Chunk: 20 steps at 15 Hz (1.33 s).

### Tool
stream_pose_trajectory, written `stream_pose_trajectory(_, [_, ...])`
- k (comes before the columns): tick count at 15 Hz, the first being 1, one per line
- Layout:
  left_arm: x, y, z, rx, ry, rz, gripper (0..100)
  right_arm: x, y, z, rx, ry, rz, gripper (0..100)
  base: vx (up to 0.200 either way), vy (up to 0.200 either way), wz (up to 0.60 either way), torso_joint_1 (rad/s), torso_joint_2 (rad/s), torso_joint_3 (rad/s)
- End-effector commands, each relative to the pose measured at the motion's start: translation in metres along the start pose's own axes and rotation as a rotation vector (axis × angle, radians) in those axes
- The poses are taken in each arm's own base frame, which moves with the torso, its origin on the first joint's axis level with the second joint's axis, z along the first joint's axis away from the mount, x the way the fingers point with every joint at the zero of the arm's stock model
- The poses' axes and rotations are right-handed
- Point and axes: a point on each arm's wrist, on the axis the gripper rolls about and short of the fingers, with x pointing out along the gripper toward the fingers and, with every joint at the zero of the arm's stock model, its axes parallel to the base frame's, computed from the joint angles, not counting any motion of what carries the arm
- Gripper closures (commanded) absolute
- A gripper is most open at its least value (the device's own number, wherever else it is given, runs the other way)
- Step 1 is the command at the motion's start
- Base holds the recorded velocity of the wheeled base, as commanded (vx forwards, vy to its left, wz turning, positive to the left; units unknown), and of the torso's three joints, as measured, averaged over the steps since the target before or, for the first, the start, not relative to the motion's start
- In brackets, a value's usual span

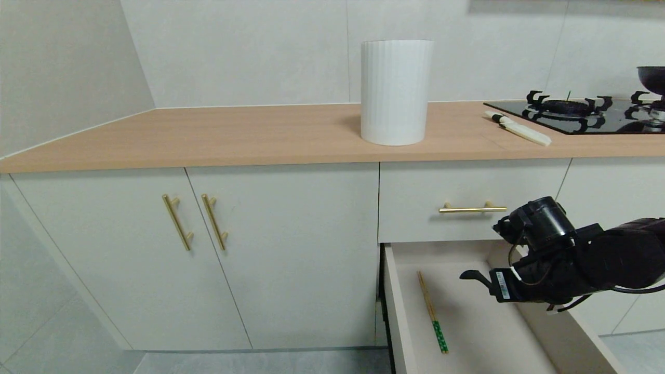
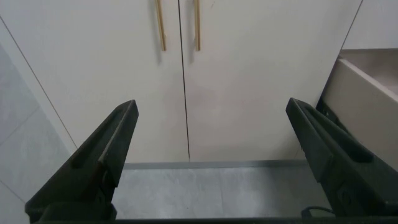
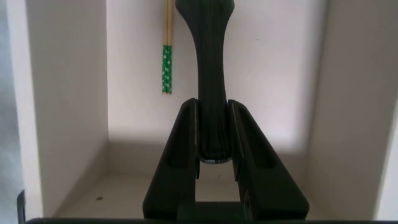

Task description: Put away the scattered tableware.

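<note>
My right gripper (image 1: 493, 283) hangs over an open drawer (image 1: 397, 301) below the wooden countertop (image 1: 234, 135). Its jaws are clamped on the slim handle of a dark utensil (image 3: 211, 50), which sticks out past the fingertips above the drawer's pale floor. I cannot tell what kind of utensil it is. A pair of wooden chopsticks (image 1: 431, 311) with green dotted ends lies flat inside the drawer, near its left wall, apart from the utensil.

My left gripper (image 2: 211, 112) is low in front of two closed cabinet doors (image 2: 249, 81) with gold handles. Its jaws are spread wide and hold nothing.

On the countertop, a cream-handled knife (image 1: 519, 130) lies just beside a black gas stove (image 1: 576, 111). A tall white ribbed container (image 1: 396, 91) stands upright to the left of the knife.
</note>
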Motion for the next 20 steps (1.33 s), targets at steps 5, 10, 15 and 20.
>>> stream_pose_trajectory(5, [0.0, 0.0, 0.0, 0.0, 0.0, 0.001, 0, 0.006, 0.001, 0.0, -0.001, 0.005, -0.001, 100, 0.0, 0.0, 0.0, -0.003, 0.01, 0.008])
stream_pose_trajectory(10, [0.0, 0.0, 0.0, 0.0, 0.0, 0.001, 0, 0.075, -0.005, -0.003, 0.029, 0.02, -0.044, 100, 0.0, 0.0, 0.0, 0.0, 0.0, 0.0])
stream_pose_trajectory(15, [0.0, 0.0, 0.0, 0.0, 0.0, 0.001, 0, 0.124, -0.009, -0.016, 0.039, 0.05, -0.059, 100, 0.0, 0.0, 0.0, 0.0, 0.0, 0.0])
stream_pose_trajectory(20, [0.0, 0.0, 0.0, 0.0, 0.0, 0.001, 0, 0.148, -0.011, -0.026, 0.033, 0.05, -0.087, 100, 0.0, 0.0, 0.0, 0.0, 0.0, 0.0])
